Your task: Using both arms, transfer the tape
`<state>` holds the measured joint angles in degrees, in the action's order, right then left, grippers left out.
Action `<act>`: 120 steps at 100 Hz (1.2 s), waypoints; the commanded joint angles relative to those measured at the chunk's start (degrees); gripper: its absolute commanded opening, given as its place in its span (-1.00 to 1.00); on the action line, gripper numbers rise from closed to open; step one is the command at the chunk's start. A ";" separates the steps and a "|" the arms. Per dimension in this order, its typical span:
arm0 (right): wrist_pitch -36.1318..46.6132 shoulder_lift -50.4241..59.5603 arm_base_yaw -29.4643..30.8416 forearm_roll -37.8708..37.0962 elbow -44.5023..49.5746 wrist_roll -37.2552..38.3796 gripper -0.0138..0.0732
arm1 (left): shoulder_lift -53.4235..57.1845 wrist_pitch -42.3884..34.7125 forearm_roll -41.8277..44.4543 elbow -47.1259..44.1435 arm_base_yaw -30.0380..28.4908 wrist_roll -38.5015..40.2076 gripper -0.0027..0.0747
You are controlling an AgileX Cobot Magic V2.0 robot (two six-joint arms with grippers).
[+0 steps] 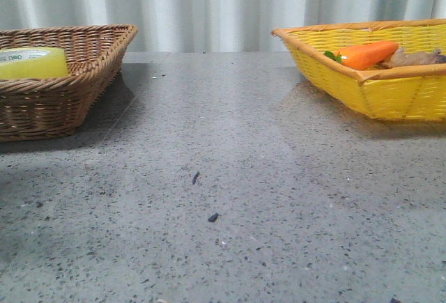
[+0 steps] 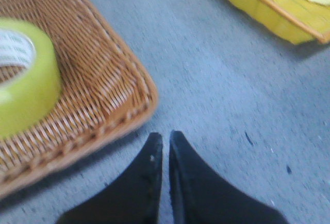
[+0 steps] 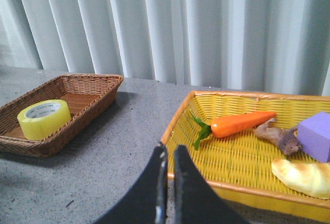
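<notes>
The yellow tape roll (image 1: 31, 62) lies in the brown wicker basket (image 1: 83, 80) at the far left of the table. It also shows in the left wrist view (image 2: 20, 85) and the right wrist view (image 3: 44, 118), white core up. My left gripper (image 2: 166, 135) is shut and empty, just off the brown basket's corner (image 2: 139, 100) above the table. My right gripper (image 3: 170, 149) is shut and empty, above the near left corner of the yellow basket (image 3: 242, 188). Neither gripper shows in the front view.
The yellow basket (image 1: 390, 94) at the far right holds an orange carrot (image 1: 366, 54), a brown root (image 3: 278, 135), a purple block (image 3: 315, 135) and a pale bread-like piece (image 3: 304, 175). A grey speckled table (image 1: 223, 198) lies between the baskets. A curtain hangs behind.
</notes>
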<state>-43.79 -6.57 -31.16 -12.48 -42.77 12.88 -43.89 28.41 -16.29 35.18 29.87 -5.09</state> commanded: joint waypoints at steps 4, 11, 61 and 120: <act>5.15 -0.93 0.14 -1.66 -0.44 -0.15 -0.82 | 1.80 -4.94 -2.22 0.30 0.63 0.83 -0.98; 5.25 -0.93 0.14 -1.66 -0.44 -0.15 -0.82 | 1.93 -4.94 -2.60 0.30 0.63 0.83 -0.98; 5.28 -0.93 0.33 -1.44 -0.44 -0.15 -0.82 | 2.33 -5.98 0.16 -0.50 8.99 0.83 -0.98; 5.28 -0.93 0.33 -1.45 -0.44 -0.15 -0.82 | 34.79 -39.06 13.80 -30.28 -2.64 -2.61 -0.98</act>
<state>-43.08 -6.57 -31.05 -12.59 -42.11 12.88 -12.34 -7.07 -2.68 6.06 30.03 -8.35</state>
